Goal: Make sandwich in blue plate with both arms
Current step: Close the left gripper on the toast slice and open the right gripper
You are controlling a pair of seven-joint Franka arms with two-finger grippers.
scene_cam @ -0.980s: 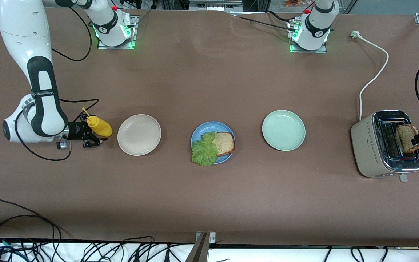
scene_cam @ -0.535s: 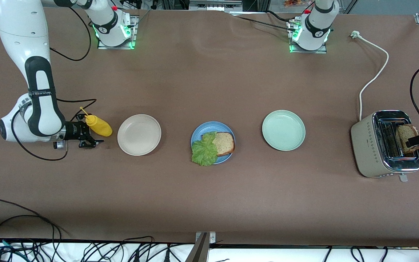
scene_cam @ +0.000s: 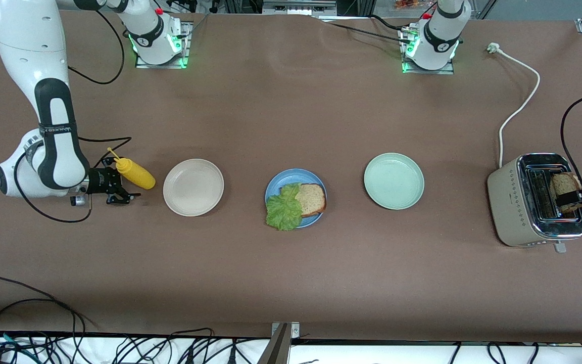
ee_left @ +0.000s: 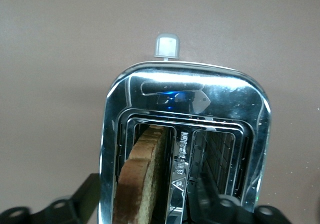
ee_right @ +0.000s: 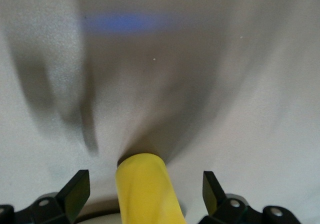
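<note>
At far right, the left gripper (scene_cam: 569, 198) starts to close around the bread slice (scene_cam: 560, 188) standing in the toaster (scene_cam: 518, 202); at left, the right gripper (scene_cam: 119, 188), fingers spread, flanks the yellow bottle (scene_cam: 134, 173).

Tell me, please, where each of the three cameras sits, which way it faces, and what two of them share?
Front view: high across the table, facing both arms' bases; shows blue plate, right gripper open.
Left wrist view: above the toaster, looking down at the bread slice; black fingers flank it.
Right wrist view: low, along the yellow bottle; open fingers.
Shared: toaster, bottle also show in front view.
</note>
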